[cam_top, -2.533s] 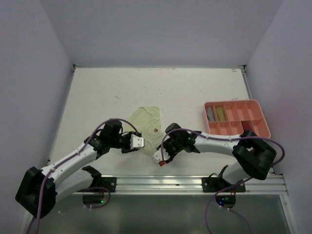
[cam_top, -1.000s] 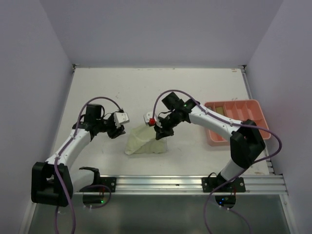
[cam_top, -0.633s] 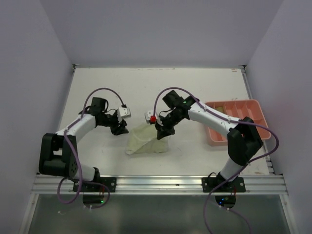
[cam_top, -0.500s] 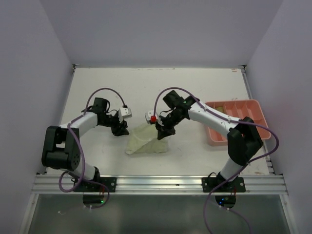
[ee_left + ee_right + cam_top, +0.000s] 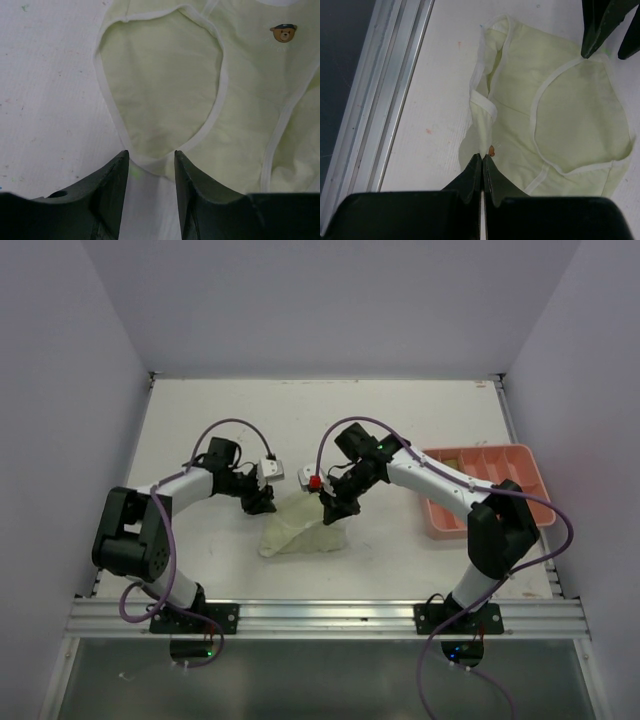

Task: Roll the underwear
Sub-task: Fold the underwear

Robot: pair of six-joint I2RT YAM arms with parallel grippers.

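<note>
Partly hidden: underwear [image 5: 570, 125] under rt hand [image 5: 482, 159]; tray [image 5: 445, 525] behind arm [image 5: 430, 480].

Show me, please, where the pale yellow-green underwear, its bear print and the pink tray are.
pale yellow-green underwear [image 5: 298, 533]: top external view, middle of the cloth.
bear print [image 5: 283, 33]: left wrist view, the bear's face.
pink tray [image 5: 497, 462]: top external view, a bare far compartment.

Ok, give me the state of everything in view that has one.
underwear: unrolled, crumpled on the table, one edge pinched up.
left arm: jaws open, tips at a leg-hole hem.
right arm: jaws shut on the underwear.
tray: upright on the table, partly hidden behind the right arm.
</note>
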